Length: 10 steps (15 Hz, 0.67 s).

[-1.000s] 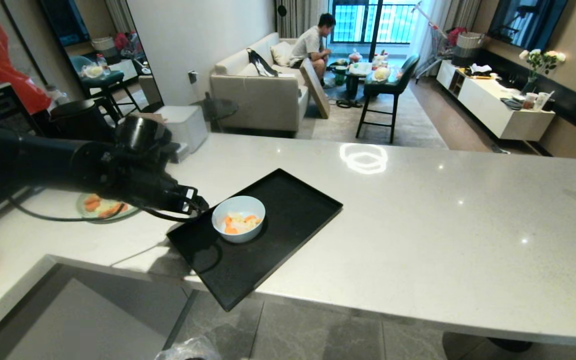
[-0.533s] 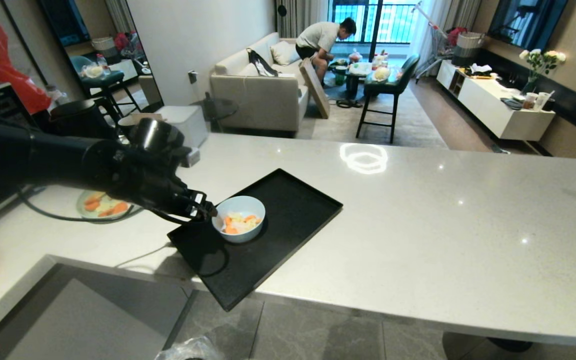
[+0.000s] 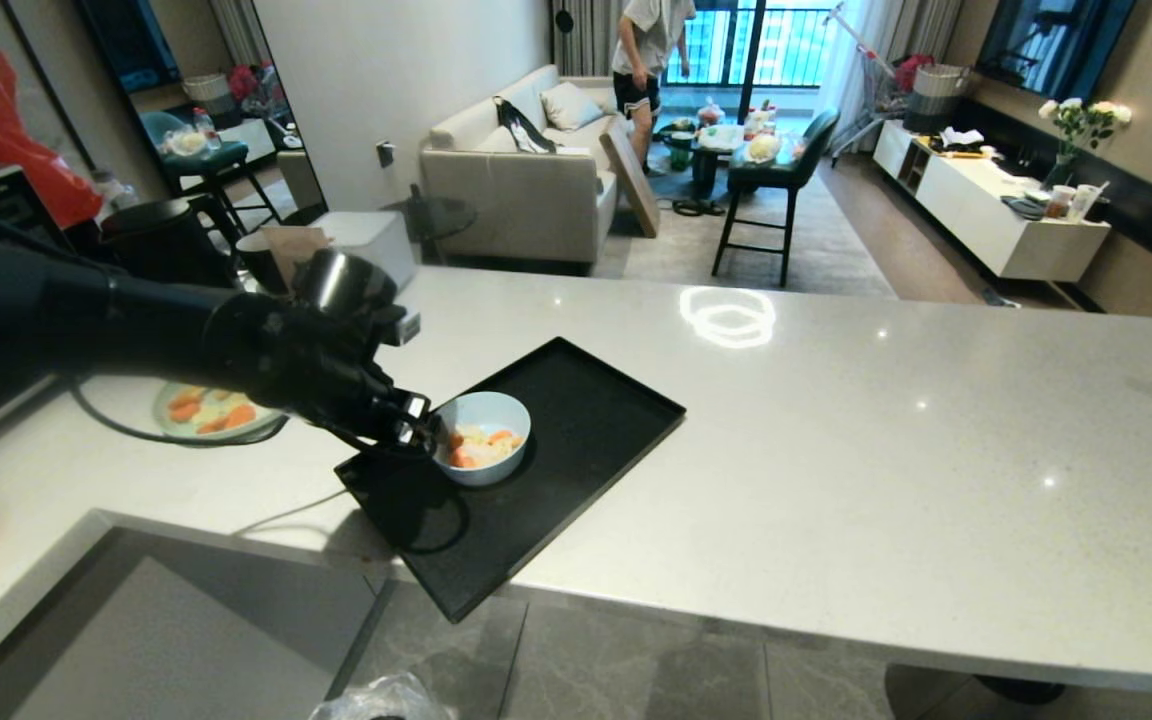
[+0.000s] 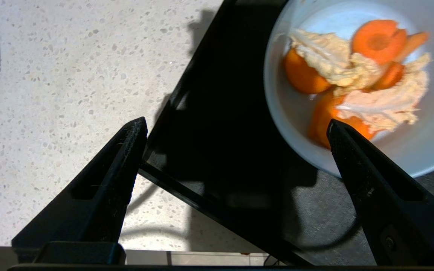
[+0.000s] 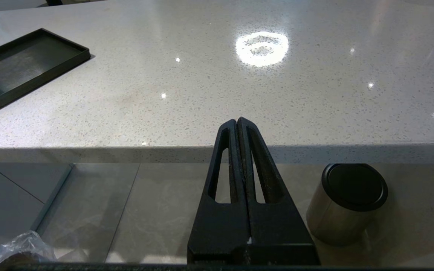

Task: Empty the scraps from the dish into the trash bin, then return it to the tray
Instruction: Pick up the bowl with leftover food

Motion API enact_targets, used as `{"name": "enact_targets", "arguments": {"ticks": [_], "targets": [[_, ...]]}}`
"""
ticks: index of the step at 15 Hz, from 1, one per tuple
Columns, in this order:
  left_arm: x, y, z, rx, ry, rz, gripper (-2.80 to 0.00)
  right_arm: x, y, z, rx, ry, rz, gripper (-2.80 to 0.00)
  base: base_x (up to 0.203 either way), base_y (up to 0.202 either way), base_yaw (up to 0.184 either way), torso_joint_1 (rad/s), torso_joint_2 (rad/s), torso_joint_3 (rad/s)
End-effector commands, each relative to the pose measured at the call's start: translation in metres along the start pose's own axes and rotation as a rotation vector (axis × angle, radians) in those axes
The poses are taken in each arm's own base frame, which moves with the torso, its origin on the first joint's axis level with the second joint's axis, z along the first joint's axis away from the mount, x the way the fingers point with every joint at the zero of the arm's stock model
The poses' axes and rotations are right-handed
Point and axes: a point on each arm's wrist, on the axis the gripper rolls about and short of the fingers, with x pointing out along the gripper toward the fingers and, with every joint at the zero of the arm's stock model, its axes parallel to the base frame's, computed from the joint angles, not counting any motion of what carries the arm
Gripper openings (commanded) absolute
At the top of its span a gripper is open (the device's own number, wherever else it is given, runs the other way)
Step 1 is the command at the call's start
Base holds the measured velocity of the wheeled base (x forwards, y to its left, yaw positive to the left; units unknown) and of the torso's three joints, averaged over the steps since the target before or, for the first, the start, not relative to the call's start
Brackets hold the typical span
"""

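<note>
The bowl point(image 3: 481, 436) is sat on the tray point(image 3: 576, 420), toward its left end, with the scraps point(image 3: 479, 447) inside — carrot bits and pale veg, nothing tipped out yet. The left gripper point(image 3: 414, 428) is reached in from the left and spread wide at the bowl's left edge; in the wrist view one finger point(image 4: 356, 162) is seen over the bowl's rim and the other point(image 4: 126, 150) is out over the tray's edge and the counter point(image 3: 886, 450), so nothing is pinched. The right gripper point(image 5: 237, 121) is parked higher than the counter top, fingers pressed together. The bin point(image 3: 376, 700) is glimpsed on the floor, only its plastic bag showing. A green plate point(image 3: 206, 412) of carrot is partly hidden behind the left arm.
</note>
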Motion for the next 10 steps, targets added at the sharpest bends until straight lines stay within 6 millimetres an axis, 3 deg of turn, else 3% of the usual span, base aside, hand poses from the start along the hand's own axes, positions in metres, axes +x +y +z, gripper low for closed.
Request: {"name": "enact_targets", "arguments": {"ticks": [1,10], "targets": [[0.012,-0.001,-0.003,0.009,0.028,0.017,0.00,0.000,0.000,0.000,0.000,0.001,0.000,-2.80,0.000,0.000,0.000,0.000,0.00,0.000],[0.025,0.001,0.008,0.014,0.014,0.051,0.00,0.000,0.000,0.000,0.001,-0.001,0.000,-2.80,0.000,0.000,0.000,0.000,0.00,0.000]]}}
